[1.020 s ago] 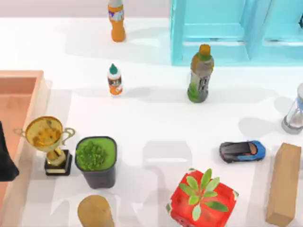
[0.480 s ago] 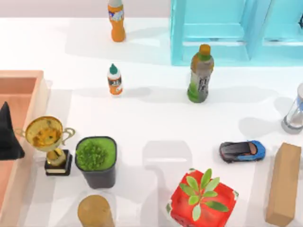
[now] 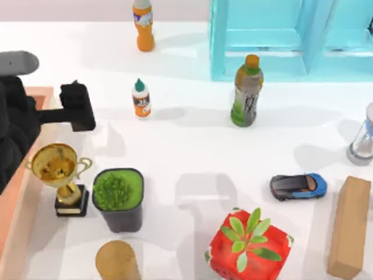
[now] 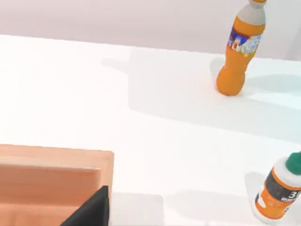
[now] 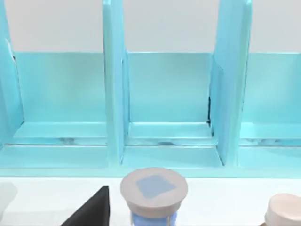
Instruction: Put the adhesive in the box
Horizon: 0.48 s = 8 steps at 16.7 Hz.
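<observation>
Adhesive [image 3: 141,98] stands upright on the white table [image 3: 186,157], apart from everything, and it serves as the landmark for the rest. Left of it, near but not touching, hangs the left gripper [image 3: 77,107] at the end of its dark arm; whether its fingers are apart or together cannot be told. Farther left of the adhesive lies the box [image 3: 35,96], with the arm reaching across its corner. In the left wrist view the adhesive [image 4: 279,189] stands to the right of the box [image 4: 56,165], with the orange drink bottle [image 4: 239,46] farther off.

Behind the adhesive in the top view stands that orange drink bottle [image 3: 143,25]. To the adhesive's right stands the green-brown bottle [image 3: 246,91], with the pale blue shelf [image 3: 291,38] behind that. In front of the adhesive sit a gold trophy [image 3: 60,175] and a potted green plant [image 3: 119,197].
</observation>
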Tool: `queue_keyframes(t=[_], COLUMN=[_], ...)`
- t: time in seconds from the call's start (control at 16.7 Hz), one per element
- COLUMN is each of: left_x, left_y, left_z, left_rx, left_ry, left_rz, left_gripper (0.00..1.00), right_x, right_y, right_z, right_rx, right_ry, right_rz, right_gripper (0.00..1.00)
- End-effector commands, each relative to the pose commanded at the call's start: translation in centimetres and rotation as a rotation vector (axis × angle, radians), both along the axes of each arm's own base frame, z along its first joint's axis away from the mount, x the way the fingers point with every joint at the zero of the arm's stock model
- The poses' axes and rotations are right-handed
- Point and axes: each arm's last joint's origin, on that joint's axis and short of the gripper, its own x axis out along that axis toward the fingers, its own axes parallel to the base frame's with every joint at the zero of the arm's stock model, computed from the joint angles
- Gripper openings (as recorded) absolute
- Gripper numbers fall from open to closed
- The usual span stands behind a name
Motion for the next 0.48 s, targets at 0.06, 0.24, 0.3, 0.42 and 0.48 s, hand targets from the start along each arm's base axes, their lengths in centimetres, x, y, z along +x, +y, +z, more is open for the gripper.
queue_keyframes(t=[0.06,0.24,0.3,0.42,0.48], left_x=[1.4,5.0,5.9,7.2,7.6], left_y=[-1.3,-5.2,-6.4,-8.6,-9.5], left_z=[-0.5,-3.3,-4.4,-6.6,-7.6], left_rx=[0.005,0.032,0.043,0.066,0.075], left_ry=[0.035,0.130,0.156,0.199,0.215], left_rz=[-0.002,-0.007,-0.007,-0.008,-0.008], left_gripper=[1.00,1.00,1.00,1.00,1.00], right_x=[0.0,0.0,0.0,0.0,0.0], right_y=[0.0,0.0,0.0,0.0,0.0], right_z=[0.0,0.0,0.0,0.0,0.0], right_rx=[0.000,0.000,0.000,0.000,0.000], right_ry=[0.000,0.000,0.000,0.000,0.000], right_rz=[0.000,0.000,0.000,0.000,0.000], right_gripper=[1.00,1.00,1.00,1.00,1.00])
